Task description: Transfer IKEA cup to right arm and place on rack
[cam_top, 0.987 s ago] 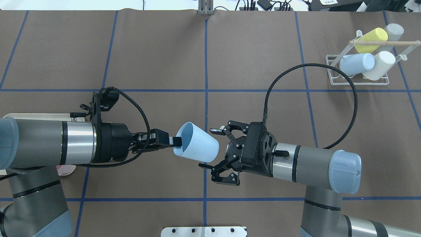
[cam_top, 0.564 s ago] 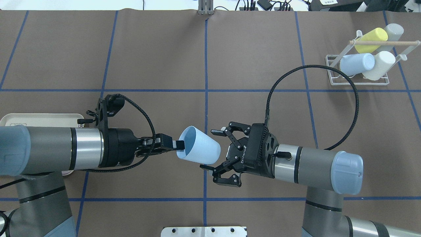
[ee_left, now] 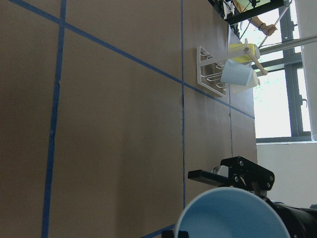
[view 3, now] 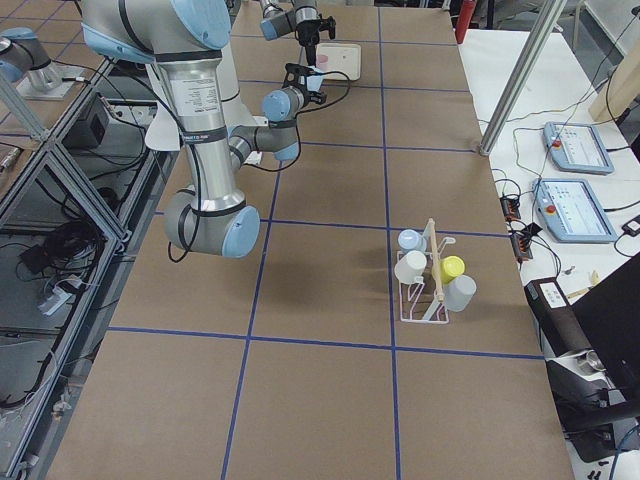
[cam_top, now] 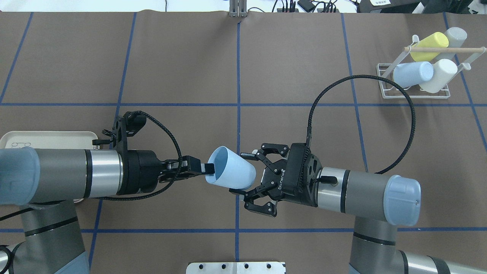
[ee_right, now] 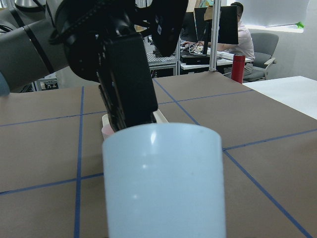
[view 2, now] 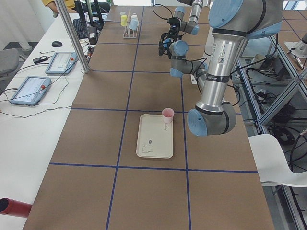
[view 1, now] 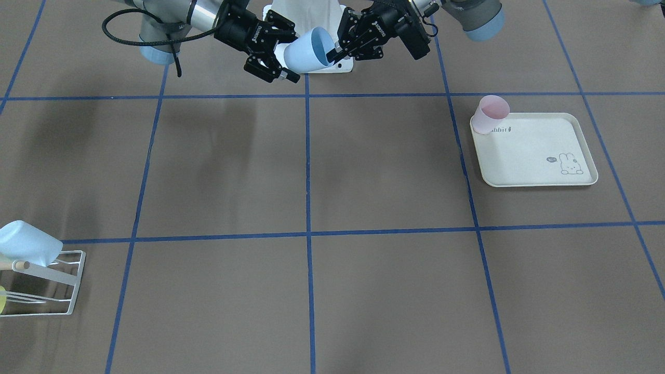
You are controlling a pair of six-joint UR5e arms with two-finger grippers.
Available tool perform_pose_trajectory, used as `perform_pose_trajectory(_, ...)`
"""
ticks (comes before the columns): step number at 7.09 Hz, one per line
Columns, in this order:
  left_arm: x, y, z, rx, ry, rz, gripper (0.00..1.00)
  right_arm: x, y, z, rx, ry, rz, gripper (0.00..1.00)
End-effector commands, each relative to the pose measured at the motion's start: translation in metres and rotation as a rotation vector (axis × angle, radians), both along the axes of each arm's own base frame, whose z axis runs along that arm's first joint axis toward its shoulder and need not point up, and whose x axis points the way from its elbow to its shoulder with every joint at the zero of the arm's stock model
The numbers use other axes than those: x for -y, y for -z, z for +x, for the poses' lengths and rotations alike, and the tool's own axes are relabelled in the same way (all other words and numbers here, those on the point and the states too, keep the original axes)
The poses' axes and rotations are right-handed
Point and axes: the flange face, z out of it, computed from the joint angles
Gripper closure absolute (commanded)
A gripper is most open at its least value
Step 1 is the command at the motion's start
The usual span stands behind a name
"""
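Observation:
The IKEA cup [cam_top: 232, 173] is light blue and lies sideways in the air, its mouth toward my left arm. My left gripper [cam_top: 208, 168] is shut on its rim, one finger inside the mouth, as the front-facing view also shows at the cup [view 1: 306, 50]. The right arm's gripper [cam_top: 243, 173] is open, its fingers flanking the cup's closed end. The right wrist view is filled at its lower middle by the cup's base [ee_right: 163, 183]. The white wire rack [cam_top: 414, 97] with a wooden dowel [cam_top: 441, 49] stands at the far right.
Several cups, yellow, grey, light blue and white, lean in the rack. A cream rabbit-print tray [view 1: 535, 166] with a pink cup [view 1: 491, 113] at its corner lies under my left arm. The right arm's black cable [cam_top: 409, 110] loops toward the rack.
My left arm has lowered the cup a little. The right gripper has hardly moved, and its open fingers still flank the cup's closed end.

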Motion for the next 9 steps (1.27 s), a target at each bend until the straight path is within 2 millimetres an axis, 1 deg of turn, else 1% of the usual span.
perform_pose_trajectory(1,0.000,-0.001,0.000,0.001,-0.002,0.000,1.00,0.000,0.002,0.000,0.006,0.001,0.001,0.18)
perform_pose_trajectory(2,0.000,0.000,0.000,0.000,-0.003,0.002,1.00,-0.001,0.003,0.001,0.007,0.001,0.002,0.33)
perform_pose_trajectory(3,-0.001,0.000,0.000,0.001,-0.007,0.003,1.00,-0.001,0.004,0.002,0.010,-0.001,0.002,0.62)
perform_pose_trajectory(4,-0.002,0.001,0.000,-0.001,-0.012,0.006,0.72,0.000,0.004,0.002,0.010,-0.002,0.002,0.83)
perform_pose_trajectory(5,-0.002,0.002,-0.002,-0.005,-0.010,0.009,0.13,0.000,0.004,0.002,0.011,-0.004,0.002,0.88)
perform_pose_trajectory(6,-0.001,0.003,-0.005,-0.008,-0.001,0.011,0.00,0.000,0.003,0.003,0.008,-0.005,0.000,0.88)
perform_pose_trajectory(7,0.007,0.003,-0.012,-0.003,0.017,0.014,0.00,0.002,0.002,0.005,0.008,-0.010,0.000,0.89)
perform_pose_trajectory(8,0.019,-0.008,-0.023,0.039,0.046,0.075,0.00,0.013,0.002,0.010,-0.002,-0.034,-0.003,0.90)
perform_pose_trajectory(9,0.035,-0.026,-0.035,0.106,0.063,0.101,0.00,0.032,-0.002,0.020,-0.028,-0.073,-0.013,0.90)
